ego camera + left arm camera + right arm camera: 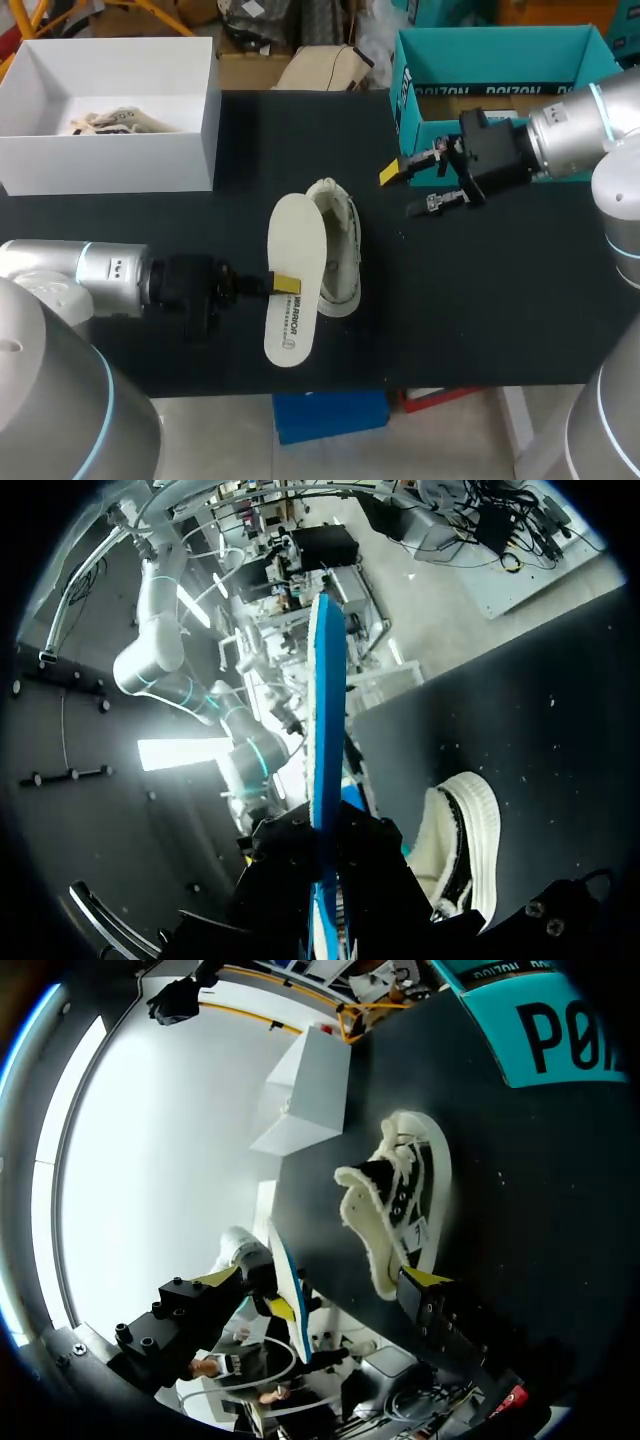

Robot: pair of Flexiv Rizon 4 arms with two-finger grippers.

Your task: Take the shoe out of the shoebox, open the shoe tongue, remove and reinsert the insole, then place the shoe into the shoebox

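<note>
Grip: left end effector point(284, 284) is clenched on one long edge of the insole point(295, 240), a finger on each face. In the left wrist view the insole point(325, 730) runs edge-on between the fingers, its blue underside showing.
Free arm: right end effector point(410, 190) is released, fingers spread wide and holding nothing, right of centre in the head view.
Insole: pale face up, at centre frame and overlapping the shoe's left edge from above. Whether the two touch cannot be told.
Shoe: the shoe point(338, 245) is cream with dark panels and lies on the dark counter point(480, 300) at centre frame, outside the shoebox.
Shoebox: the shoebox point(500, 45) is teal and open, at the upper right of the frame, behind the right end effector.
White box: the white box point(110, 150) is open, at upper left, with another cream-and-dark shoe inside.
Between: the right end effector sits between the shoe and the shoebox.
Count: two end effectors, one insole, two shoes, two boxes.
</note>
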